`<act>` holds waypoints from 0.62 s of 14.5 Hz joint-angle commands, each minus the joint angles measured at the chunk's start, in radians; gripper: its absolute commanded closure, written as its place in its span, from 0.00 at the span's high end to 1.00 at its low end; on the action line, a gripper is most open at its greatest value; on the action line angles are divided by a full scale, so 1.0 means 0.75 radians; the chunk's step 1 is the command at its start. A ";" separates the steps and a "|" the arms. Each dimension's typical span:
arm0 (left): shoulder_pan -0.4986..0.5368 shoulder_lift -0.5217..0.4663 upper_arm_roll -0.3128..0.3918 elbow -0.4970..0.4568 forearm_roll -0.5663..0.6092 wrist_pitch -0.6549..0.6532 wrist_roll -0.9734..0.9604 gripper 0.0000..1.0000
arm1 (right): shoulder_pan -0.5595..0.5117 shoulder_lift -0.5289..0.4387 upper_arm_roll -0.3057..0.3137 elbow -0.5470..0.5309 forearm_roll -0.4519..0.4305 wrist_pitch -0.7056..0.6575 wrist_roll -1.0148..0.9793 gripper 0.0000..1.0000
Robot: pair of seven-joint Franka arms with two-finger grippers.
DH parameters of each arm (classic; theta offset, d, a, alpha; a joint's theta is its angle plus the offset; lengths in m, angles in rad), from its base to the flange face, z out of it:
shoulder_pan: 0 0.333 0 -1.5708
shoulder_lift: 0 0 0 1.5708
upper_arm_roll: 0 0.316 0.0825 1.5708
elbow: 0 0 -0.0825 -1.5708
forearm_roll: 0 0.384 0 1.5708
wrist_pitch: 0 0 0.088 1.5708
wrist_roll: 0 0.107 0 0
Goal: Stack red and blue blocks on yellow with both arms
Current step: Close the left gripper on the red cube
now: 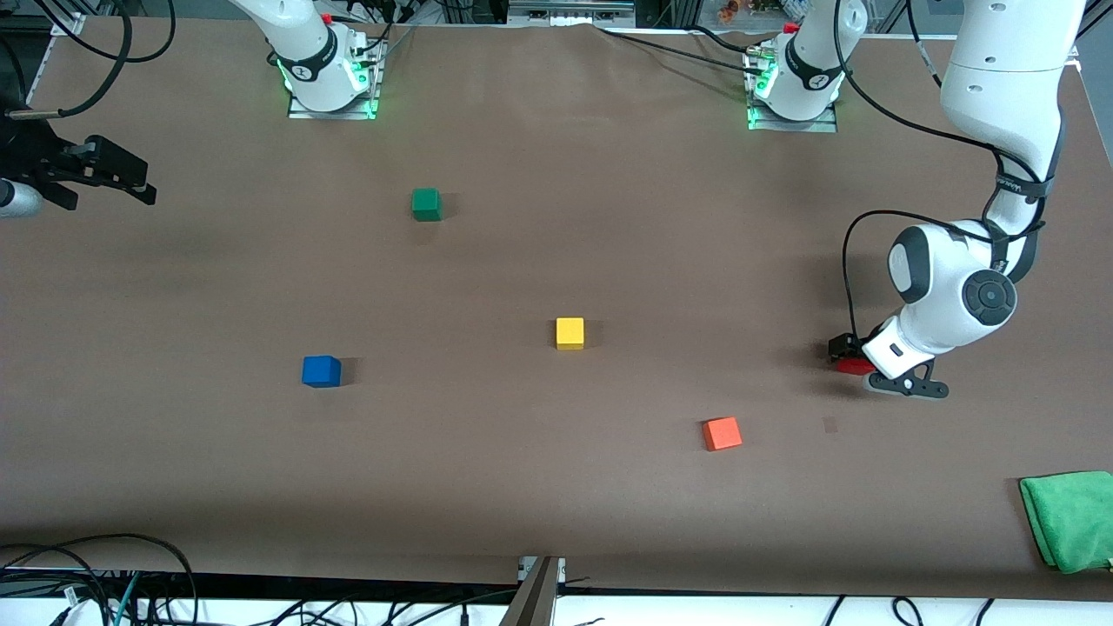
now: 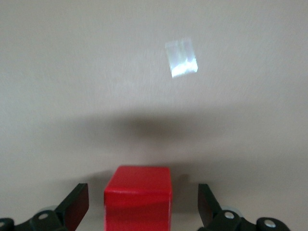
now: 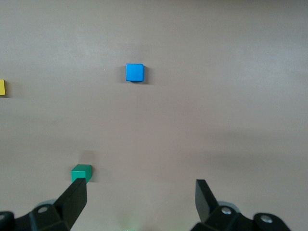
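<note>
Matte, smooth-faced cubes, among them a red block (image 2: 138,197) and a yellow block (image 1: 569,333), sit on a dull brown table covering (image 1: 556,487). A soft green cloth (image 1: 1071,519) lies at its edge, beside a glossy white arm (image 1: 1000,104).

Front cam sat high, facing both arm bases w/ the whole brown table (image 1: 556,487) in frame. Left wrist cam looked down from very close past the left hand (image 2: 144,207), red block (image 2: 138,197) filling its lower edge; front cam shared that block (image 1: 855,366). Right wrist cam looked from higher up past the right hand (image 3: 139,202) at blue block (image 3: 134,72) and green cube (image 3: 81,173), both also in front cam.
</note>
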 commanded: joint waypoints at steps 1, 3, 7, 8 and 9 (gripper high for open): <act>-0.008 0.013 0.003 0.039 -0.034 -0.017 0.002 1.00 | -0.001 -0.006 0.000 0.008 -0.006 -0.012 -0.016 1.00; 0.000 0.015 0.003 0.033 -0.034 -0.017 0.014 1.00 | -0.001 -0.004 0.000 0.008 -0.006 -0.012 -0.016 1.00; 0.011 0.028 0.003 0.033 -0.034 -0.015 0.024 1.00 | -0.001 -0.004 0.000 0.008 -0.006 -0.012 -0.016 1.00; 0.011 0.034 0.003 0.031 -0.034 -0.015 0.024 1.00 | -0.001 -0.004 0.000 0.008 -0.006 -0.012 -0.016 1.00; 0.011 0.042 0.003 0.031 -0.034 -0.013 0.024 1.00 | -0.001 -0.004 0.000 0.008 -0.006 -0.012 -0.016 1.00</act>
